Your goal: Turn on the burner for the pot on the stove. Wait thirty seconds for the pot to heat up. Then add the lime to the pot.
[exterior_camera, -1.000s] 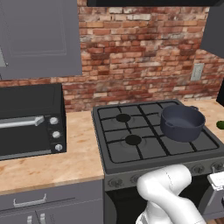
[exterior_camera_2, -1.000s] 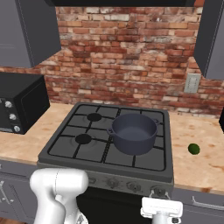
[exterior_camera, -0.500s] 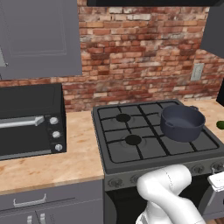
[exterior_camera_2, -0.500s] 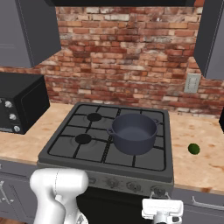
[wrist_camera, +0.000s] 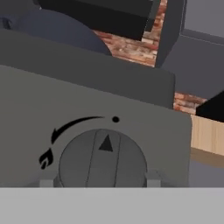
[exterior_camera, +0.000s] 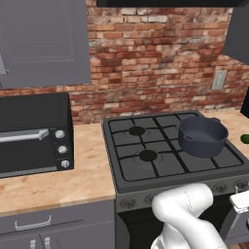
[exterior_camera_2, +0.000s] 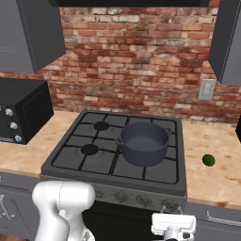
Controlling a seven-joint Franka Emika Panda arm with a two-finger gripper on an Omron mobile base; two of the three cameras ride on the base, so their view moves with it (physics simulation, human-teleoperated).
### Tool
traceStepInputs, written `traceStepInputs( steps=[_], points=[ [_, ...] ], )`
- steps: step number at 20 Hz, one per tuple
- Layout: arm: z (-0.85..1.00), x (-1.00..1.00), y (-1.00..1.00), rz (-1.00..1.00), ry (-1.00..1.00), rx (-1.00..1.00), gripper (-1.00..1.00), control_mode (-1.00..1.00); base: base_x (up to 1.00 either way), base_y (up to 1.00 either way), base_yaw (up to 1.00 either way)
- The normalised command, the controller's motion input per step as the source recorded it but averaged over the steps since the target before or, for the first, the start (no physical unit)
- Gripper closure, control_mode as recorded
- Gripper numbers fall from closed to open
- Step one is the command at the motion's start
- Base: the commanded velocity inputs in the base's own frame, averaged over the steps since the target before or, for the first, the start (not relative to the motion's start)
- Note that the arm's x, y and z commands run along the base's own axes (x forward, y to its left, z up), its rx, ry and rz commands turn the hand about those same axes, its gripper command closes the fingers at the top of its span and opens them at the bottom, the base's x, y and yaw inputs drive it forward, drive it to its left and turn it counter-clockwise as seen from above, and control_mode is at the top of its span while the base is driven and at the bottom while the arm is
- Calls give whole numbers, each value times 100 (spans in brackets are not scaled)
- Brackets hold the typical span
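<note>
Stove (exterior_camera_2: 70, 162): sitting between the wooden counters, knobs along its front.
Pot (exterior_camera_2: 142, 142): resting on the front right grate, above and behind the claw.
Claw (exterior_camera_2: 173, 229): hanging low at the stove's front, fingers closing around the right knob (wrist_camera: 103, 159).
Lime (exterior_camera_2: 208, 160): lying on the counter right of the stove, well apart from the claw.

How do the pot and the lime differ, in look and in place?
The pot is dark blue-grey, deep and wide; the lime is green, round and far smaller. The pot stands on the stove grates at the front right; the lime lies on the wooden counter, right of the stove. Both stand apart from the robot.
</note>
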Motion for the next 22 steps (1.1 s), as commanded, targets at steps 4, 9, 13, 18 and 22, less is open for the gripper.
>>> traceStepInputs(
  steps=[4,9,13,18,22],
  points=[
    [71,0,0,10,-71,-61,100,-100,0,0,0],
    [67,0,0,14,-71,-61,100,-100,0,0,0],
    [57,0,0,16,-66,-62,100,-100,0,0,0],
    [49,-1,8,21,-62,-63,100,-100,0,0,0],
    [24,-17,12,22,-58,-63,100,-100,0,0,0]
  ],
)
